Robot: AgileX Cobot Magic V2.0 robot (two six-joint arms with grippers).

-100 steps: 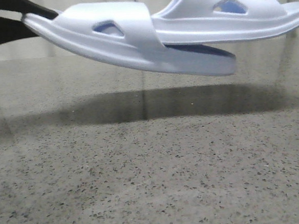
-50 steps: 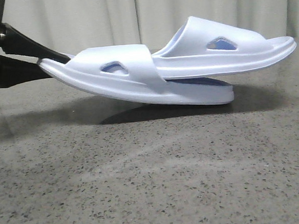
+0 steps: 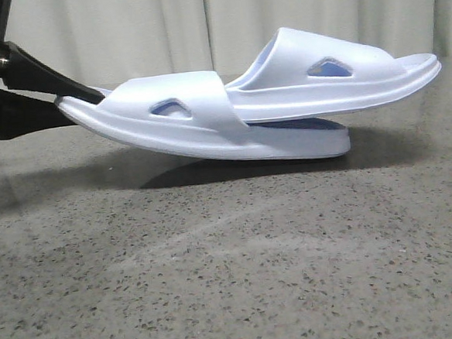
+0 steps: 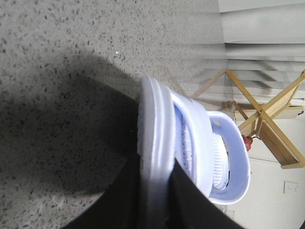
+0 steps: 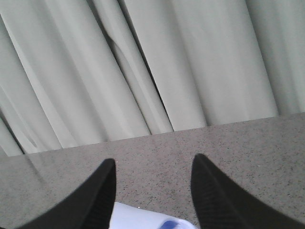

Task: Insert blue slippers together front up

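Nesting looks done: you are seeing the blue slippers (image 3: 253,113) joined, one tucked under the other's strap, heel touching the speckled table (image 3: 233,277). Left gripper (image 4: 155,188) is clamping the toe; right gripper (image 5: 152,188) is gaping, empty. Release remains.

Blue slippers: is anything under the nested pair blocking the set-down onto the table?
Nothing visible. The left gripper holds the blue slippers by one end; the far end of the lower slipper sits at the bare speckled table, the gripped end raised.

left hand (image 3: 58,103): cut off by frame edge | blue slippers (image 5: 143,220): only a sliver in right wrist view
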